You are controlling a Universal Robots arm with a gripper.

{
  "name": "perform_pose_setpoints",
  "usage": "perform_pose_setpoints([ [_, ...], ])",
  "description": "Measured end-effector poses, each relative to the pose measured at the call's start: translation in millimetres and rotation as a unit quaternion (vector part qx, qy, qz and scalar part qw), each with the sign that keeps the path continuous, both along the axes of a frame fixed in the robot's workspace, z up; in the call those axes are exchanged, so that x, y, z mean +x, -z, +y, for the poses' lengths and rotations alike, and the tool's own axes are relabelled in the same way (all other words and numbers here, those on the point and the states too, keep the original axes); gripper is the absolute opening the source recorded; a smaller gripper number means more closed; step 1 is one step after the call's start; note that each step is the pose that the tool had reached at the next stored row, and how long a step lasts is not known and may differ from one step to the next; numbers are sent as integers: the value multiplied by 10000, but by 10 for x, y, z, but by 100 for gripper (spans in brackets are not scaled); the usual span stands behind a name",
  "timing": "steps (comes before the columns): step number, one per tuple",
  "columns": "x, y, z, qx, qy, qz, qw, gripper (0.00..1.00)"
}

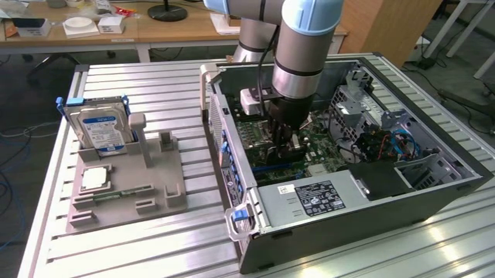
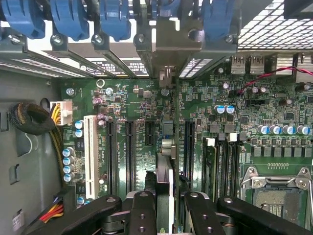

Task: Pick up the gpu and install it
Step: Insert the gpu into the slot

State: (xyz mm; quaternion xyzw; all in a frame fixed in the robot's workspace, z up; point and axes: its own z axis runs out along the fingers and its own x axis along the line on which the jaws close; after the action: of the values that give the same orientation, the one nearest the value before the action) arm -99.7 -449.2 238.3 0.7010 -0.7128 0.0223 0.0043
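My gripper reaches straight down into the open computer case, over the green motherboard. In the wrist view the gpu stands edge-on between my black fingers, a thin dark card running along the expansion slots. Its pale metal end bracket sits at the case's rear slot openings, under the blue clips. The gripper is shut on the card's edge. I cannot tell how deep the card sits in its slot.
On the exterior view's left a grey holder carries the silver hard drive, a square chip and a green memory stick. Inside the case lie the power supply, drive cages, cables and the processor socket.
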Motion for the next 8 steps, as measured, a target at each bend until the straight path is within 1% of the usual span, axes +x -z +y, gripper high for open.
perform_pose_setpoints([
  [4, 0, -1, 1, 3, 0, -5, 10000, 27],
  [8, 0, -23, 1, 2, -1, -13, 10000, 27],
])
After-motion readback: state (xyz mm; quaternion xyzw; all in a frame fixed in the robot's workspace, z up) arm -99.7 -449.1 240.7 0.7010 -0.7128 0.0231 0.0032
